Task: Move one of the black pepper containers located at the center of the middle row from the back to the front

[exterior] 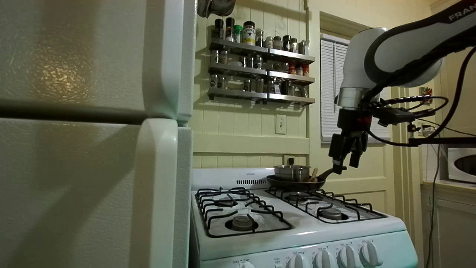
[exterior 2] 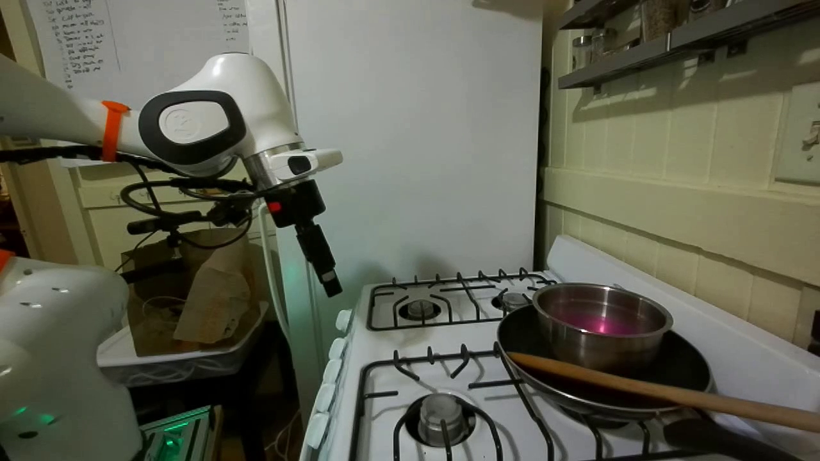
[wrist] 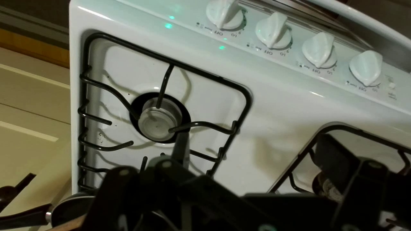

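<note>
The middle row (exterior: 238, 70) is the middle tier of a wall spice rack above the stove, a thin metal rail shelf with small jars along it. Several small dark-topped jars (exterior: 258, 62) stand near its centre. Their labels are too small to read, and I cannot tell which hold black pepper or what stands behind them. In an exterior view, only the rack's lower part (exterior 2: 634, 63) shows at the upper right. My gripper (exterior: 346, 164) points down, right of and well below the rack. In the wrist view, its fingers (wrist: 257, 150) are wide apart with nothing between them.
A steel pot (exterior: 292, 173) sits in a black pan (exterior 2: 525, 339) on the stove (exterior: 238, 245), with a wooden utensil (exterior 2: 608, 379) across the pan. The pan's handle (exterior: 329, 173) lies near my gripper in an exterior view. A fridge (exterior: 160, 186) stands beside the stove.
</note>
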`<action>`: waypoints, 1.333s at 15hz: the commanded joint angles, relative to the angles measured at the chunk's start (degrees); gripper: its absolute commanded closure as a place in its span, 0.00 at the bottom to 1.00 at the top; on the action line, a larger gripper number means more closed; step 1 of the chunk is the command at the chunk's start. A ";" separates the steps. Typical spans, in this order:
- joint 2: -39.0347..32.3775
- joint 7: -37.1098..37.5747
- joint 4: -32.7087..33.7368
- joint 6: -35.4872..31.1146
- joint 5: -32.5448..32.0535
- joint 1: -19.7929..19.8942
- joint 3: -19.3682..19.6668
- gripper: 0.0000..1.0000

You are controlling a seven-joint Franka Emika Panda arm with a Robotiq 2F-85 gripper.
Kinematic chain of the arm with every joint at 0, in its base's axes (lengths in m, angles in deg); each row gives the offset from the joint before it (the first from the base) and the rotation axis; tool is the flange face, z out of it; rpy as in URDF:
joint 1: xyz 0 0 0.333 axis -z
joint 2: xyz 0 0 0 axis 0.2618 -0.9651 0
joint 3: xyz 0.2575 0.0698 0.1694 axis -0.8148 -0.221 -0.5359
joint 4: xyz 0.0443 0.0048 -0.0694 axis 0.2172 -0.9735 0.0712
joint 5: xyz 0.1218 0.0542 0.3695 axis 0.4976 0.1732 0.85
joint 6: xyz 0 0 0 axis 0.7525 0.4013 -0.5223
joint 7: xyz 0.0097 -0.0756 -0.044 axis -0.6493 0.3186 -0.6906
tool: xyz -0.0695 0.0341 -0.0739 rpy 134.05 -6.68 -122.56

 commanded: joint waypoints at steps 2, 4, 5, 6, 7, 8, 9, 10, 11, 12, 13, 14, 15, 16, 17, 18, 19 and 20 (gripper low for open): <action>-1.23 1.36 0.68 -2.02 -0.81 0.68 -0.21 0.00; -4.18 2.62 4.52 -6.14 -2.69 3.23 -0.35 0.00; -5.80 3.51 7.10 -9.09 -3.81 5.09 -0.17 0.00; -7.56 4.61 9.49 -11.75 -4.72 6.86 -0.01 0.00; -9.13 5.44 11.54 -14.92 -5.47 8.45 0.21 0.00; -11.30 6.22 14.30 -17.84 -6.25 10.39 0.28 0.00; -13.40 6.25 16.56 -22.08 -7.56 12.07 0.22 0.00; -15.84 6.87 19.44 -25.66 -8.41 13.82 -0.09 0.00; -18.51 7.07 22.48 -29.63 -9.41 15.43 -0.33 0.00; -21.07 7.61 26.13 -31.57 -9.78 16.78 -0.71 0.00; -23.22 7.58 29.44 -34.34 -10.55 18.04 -1.10 0.00; -25.40 7.59 33.14 -35.59 -10.17 19.24 -1.74 0.00; -27.82 8.00 36.87 -37.63 -10.51 20.43 -2.33 0.00; -30.04 9.37 40.88 -38.86 -11.11 21.19 -2.76 0.00; -32.20 10.60 44.62 -39.60 -11.34 22.14 -3.49 0.00; -27.01 7.72 37.17 -38.38 -10.23 19.08 -0.90 0.00; -28.99 8.47 40.49 -38.62 -10.55 19.52 -1.22 0.00; -30.49 8.87 42.80 -38.60 -10.71 19.66 -1.36 0.00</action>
